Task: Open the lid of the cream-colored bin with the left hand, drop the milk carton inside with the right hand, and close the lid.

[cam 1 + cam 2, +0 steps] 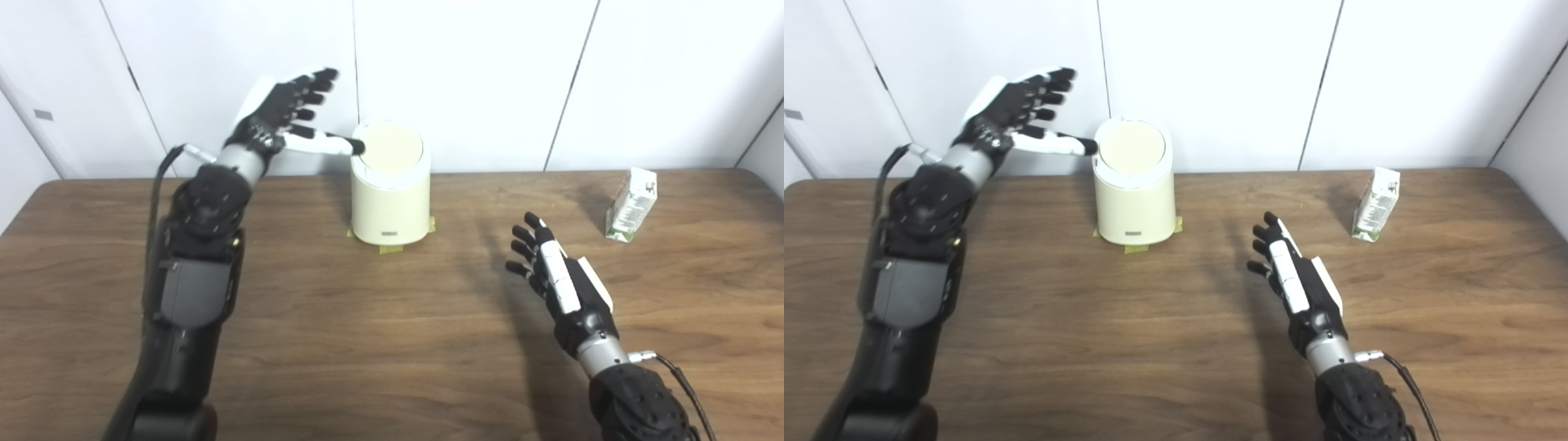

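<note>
Reaching from the left, the spread left hand [278, 113] holds its thumb near the closed bin [390, 184] lid; the right hand [560, 275] hovers spread, empty, near the carton [632, 204] standing far right on the surface [392, 343].

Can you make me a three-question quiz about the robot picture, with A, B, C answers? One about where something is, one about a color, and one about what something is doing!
1. Where is the milk carton?
A. inside the bin
B. standing on the table, right of the bin
C. in a hand

2. What color is the bin?
A. cream
B. blue
C. red

3. What is the right hand doing?
A. holding the carton
B. open, holding nothing
C. pressing the lid

Answers: 1 B, it stands alone on the wood. 2 A, its body looks pale cream. 3 B, its fingers are spread with nothing between them.
</note>
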Robot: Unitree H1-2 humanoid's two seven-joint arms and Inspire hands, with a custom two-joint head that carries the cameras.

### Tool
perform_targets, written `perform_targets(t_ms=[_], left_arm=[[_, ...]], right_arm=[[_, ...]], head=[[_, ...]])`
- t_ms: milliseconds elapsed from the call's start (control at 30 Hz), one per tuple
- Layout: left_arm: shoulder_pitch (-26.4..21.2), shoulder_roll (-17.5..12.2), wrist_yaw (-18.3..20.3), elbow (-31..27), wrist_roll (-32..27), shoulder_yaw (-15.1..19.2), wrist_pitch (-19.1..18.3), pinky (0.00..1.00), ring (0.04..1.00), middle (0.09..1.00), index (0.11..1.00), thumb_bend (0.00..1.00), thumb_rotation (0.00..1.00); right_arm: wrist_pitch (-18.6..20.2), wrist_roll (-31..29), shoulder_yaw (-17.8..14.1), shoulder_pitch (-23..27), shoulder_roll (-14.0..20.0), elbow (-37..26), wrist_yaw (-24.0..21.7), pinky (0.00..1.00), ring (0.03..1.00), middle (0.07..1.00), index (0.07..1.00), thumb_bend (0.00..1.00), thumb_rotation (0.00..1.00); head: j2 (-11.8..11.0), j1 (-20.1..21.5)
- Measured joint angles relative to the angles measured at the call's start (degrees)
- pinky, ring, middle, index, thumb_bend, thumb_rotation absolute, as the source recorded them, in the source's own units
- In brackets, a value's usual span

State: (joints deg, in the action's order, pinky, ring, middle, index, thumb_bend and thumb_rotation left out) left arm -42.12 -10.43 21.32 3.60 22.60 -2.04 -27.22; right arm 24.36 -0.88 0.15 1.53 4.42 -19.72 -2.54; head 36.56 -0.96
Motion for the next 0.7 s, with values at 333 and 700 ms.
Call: perform_targets(t_ms=[333,700], left_arm=[[-8.1,-3.2,4.7,13.1,2.5,-8.0,0.0,0.82,0.895,0.929,0.917,0.87,0.15],[-13.9,-2.0,2.8,24.7,4.2,-12.2,0.0,0.85,0.893,0.909,0.907,0.84,0.07]], right_arm=[[0.0,0.0,0.5,-0.4,-0.2,0.0,-0.2,0.82,0.932,0.942,0.966,0.56,0.99],[0.0,0.3,0.6,-0.4,-1.2,0.0,0.1,0.86,0.946,0.95,0.967,0.58,0.99]], head=[[0.0,0.2],[-0.5,0.4]])
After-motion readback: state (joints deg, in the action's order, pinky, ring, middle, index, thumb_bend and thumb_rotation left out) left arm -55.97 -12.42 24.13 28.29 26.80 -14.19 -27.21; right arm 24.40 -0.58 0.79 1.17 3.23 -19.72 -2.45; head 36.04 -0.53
